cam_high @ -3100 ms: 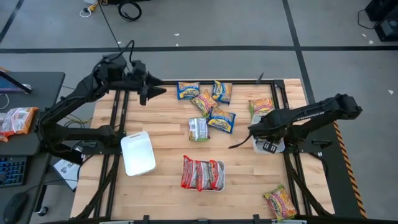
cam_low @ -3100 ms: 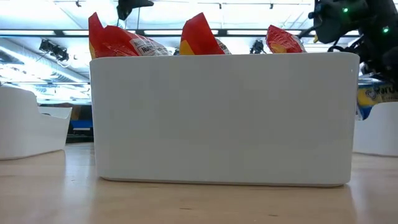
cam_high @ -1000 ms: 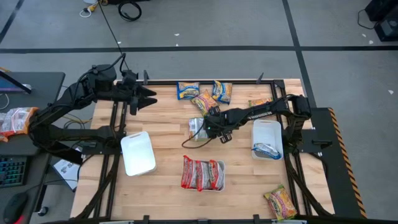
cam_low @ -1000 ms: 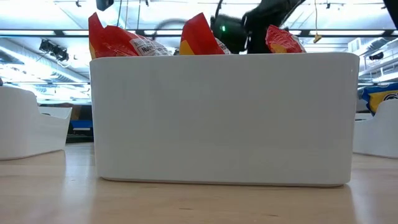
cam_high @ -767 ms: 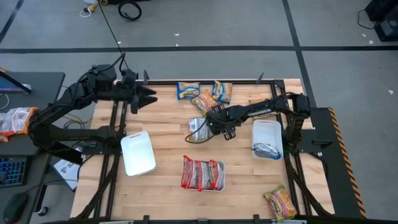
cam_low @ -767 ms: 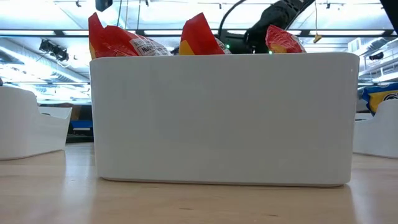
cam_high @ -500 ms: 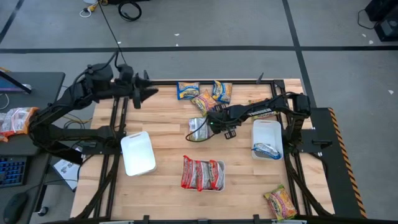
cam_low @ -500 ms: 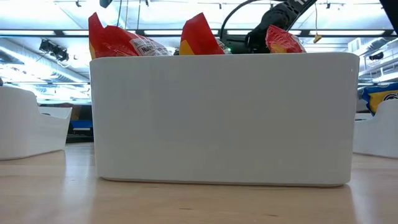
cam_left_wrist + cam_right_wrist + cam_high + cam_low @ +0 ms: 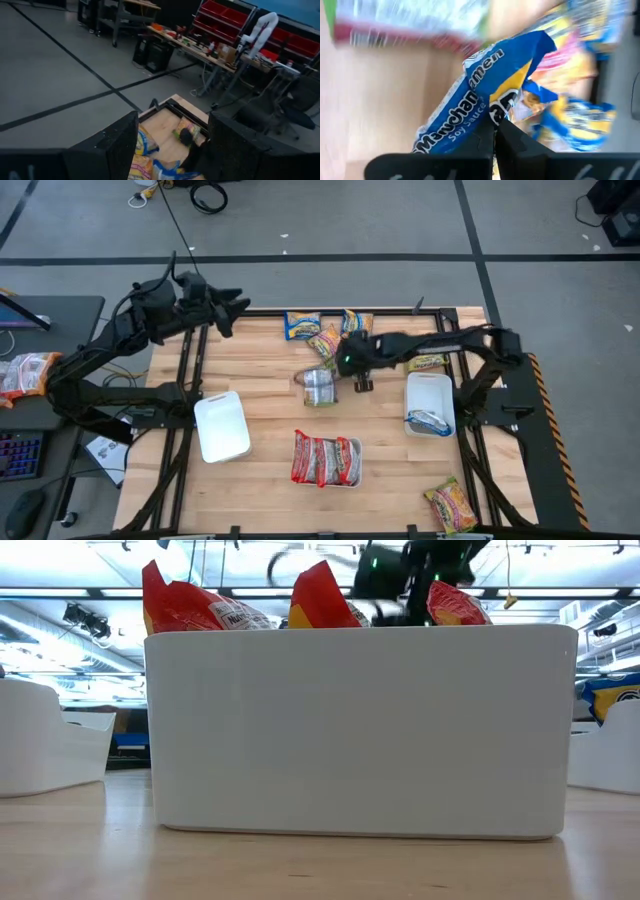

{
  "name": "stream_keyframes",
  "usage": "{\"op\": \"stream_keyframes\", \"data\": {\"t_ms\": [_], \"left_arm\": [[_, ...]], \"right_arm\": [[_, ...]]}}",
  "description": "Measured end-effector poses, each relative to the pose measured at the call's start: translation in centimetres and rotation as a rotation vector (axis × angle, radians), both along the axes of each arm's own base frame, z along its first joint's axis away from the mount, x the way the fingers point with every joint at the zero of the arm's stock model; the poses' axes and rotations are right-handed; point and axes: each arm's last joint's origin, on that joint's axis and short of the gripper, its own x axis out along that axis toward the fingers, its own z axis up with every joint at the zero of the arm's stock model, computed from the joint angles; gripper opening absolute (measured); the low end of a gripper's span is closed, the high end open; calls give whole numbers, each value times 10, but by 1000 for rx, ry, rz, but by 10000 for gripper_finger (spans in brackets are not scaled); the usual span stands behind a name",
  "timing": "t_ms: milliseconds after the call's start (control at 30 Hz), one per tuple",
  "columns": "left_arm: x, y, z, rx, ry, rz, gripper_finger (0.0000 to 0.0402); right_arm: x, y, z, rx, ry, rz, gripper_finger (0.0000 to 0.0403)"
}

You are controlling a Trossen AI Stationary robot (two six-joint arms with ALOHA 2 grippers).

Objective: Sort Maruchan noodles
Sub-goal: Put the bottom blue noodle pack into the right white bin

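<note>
Loose Maruchan packets lie flat at the table's far middle: blue-and-yellow ones (image 9: 302, 326) (image 9: 357, 325), a yellow-orange one (image 9: 328, 341) and a silver-green one (image 9: 320, 387). My right gripper (image 9: 350, 362) reaches in from the right just beyond the silver-green packet and is shut on a blue-and-yellow packet (image 9: 475, 125), which the gripper hides in the high view. Red packets (image 9: 325, 458) stand in the centre white tray (image 9: 360, 730). A blue packet (image 9: 430, 421) lies in the right tray (image 9: 430, 390). My left gripper (image 9: 236, 307) hovers open past the far-left corner. My right gripper pinches the blue-and-yellow packet between its two fingers (image 9: 512, 145) at one edge (image 9: 492, 117), near the packet's middle. The packet stretches away from the fingertips, printed face showing. It hangs over the loose packets, seemingly off the wood.
An empty white tray (image 9: 222, 426) sits near the left side. Yellow-orange packets lie under the right arm (image 9: 428, 362) and at the near right corner (image 9: 450, 506). Black frame rails (image 9: 190, 380) run along both table sides. Bare wood (image 9: 270, 370) lies between the left tray and the packet pile.
My right gripper has closed in on the blue-and-yellow packet beside the silver-green one, then drawn it up and a little toward the far edge; that packet no longer lies on the wood. My left gripper has swung toward the far edge and risen.
</note>
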Motion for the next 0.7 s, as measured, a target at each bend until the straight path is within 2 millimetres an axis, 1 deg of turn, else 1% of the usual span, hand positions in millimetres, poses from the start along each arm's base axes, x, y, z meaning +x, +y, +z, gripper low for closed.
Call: {"op": "stream_keyframes", "data": {"t_ms": [167, 267, 333, 467, 567, 700], "left_arm": [[8, 5, -4, 25, 43, 48, 245], [21, 10, -7, 49, 75, 42, 245], [34, 15, -10, 77, 84, 41, 245], [66, 27, -19, 146, 113, 27, 245], [87, 36, -26, 179, 112, 12, 247], [104, 43, -35, 180, 112, -8, 270]], "right_arm": [[-15, -19, 59, 92, -256, -146, 5], [-27, -33, 88, 193, -424, -260, 5], [-34, -42, 103, 269, -549, -334, 5], [-45, -54, 126, 394, -773, -461, 5], [-49, -58, 137, 450, -884, -532, 5], [-49, -61, 144, 506, -982, -577, 5]]}}
